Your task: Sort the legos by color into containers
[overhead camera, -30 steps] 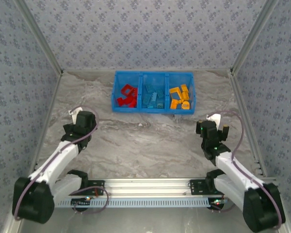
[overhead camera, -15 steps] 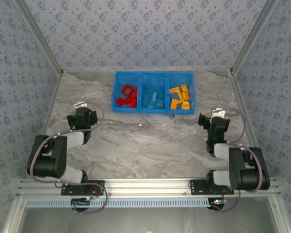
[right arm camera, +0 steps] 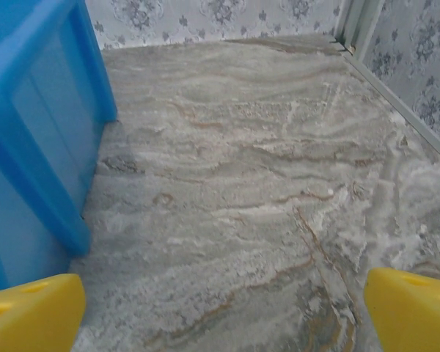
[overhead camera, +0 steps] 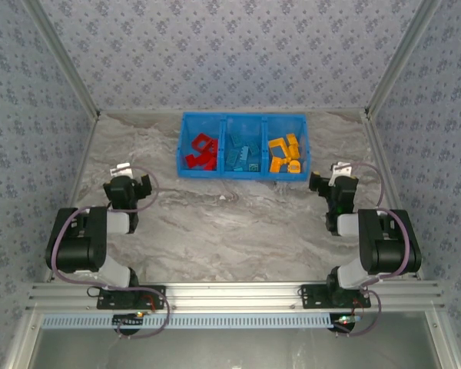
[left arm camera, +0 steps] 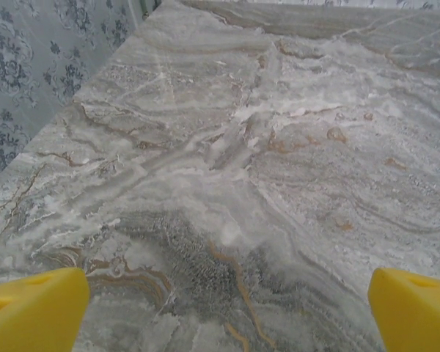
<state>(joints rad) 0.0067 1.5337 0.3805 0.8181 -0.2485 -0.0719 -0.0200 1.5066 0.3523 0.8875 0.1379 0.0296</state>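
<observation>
Legos (overhead camera: pixel 243 154) sit sorted in the blue bin (overhead camera: pixel 243 115): red in its left compartment, teal in the middle, orange-yellow on the right. Left gripper (left arm camera: pixel 227 308) is off the bin's front-left, well apart from it, fingers spread wide, empty. Right gripper (right arm camera: pixel 224 308) is just beside the bin's front-right corner, also spread wide, empty, over the marble table (overhead camera: pixel 238 223).

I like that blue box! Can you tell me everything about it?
The blue bin is a bright rectangle, plastic by its look, resting flat on the marbled table, near its far edge. Two inner dividers make three side-by-side compartments: red bricks left, teal bricks middle, orange-yellow bricks right. No lid.
</observation>
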